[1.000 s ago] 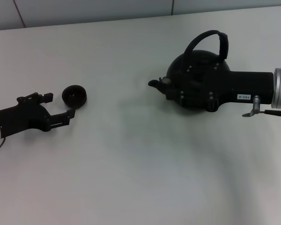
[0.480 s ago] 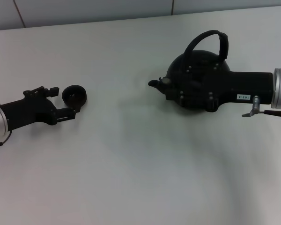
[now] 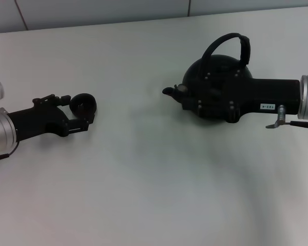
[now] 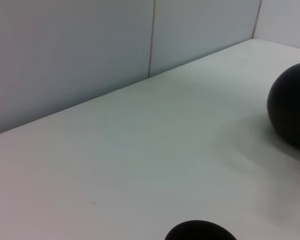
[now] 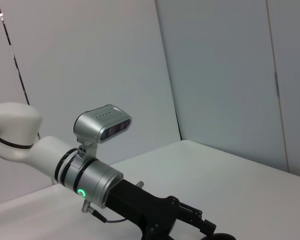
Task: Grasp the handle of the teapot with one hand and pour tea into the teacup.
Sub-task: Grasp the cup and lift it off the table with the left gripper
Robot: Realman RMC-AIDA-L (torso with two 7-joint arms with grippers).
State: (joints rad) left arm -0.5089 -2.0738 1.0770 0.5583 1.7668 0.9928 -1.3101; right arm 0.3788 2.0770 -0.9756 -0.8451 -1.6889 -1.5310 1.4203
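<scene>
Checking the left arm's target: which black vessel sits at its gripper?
The teacup, small and handleless, sits at the left gripper. The bigger teapot, with arched handle, is under the right arm.

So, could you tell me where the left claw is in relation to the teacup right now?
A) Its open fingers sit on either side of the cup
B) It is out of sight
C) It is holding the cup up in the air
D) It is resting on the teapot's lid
A: in the head view the left claw has its open fingers either side of the teacup, which stands on the table.
</scene>
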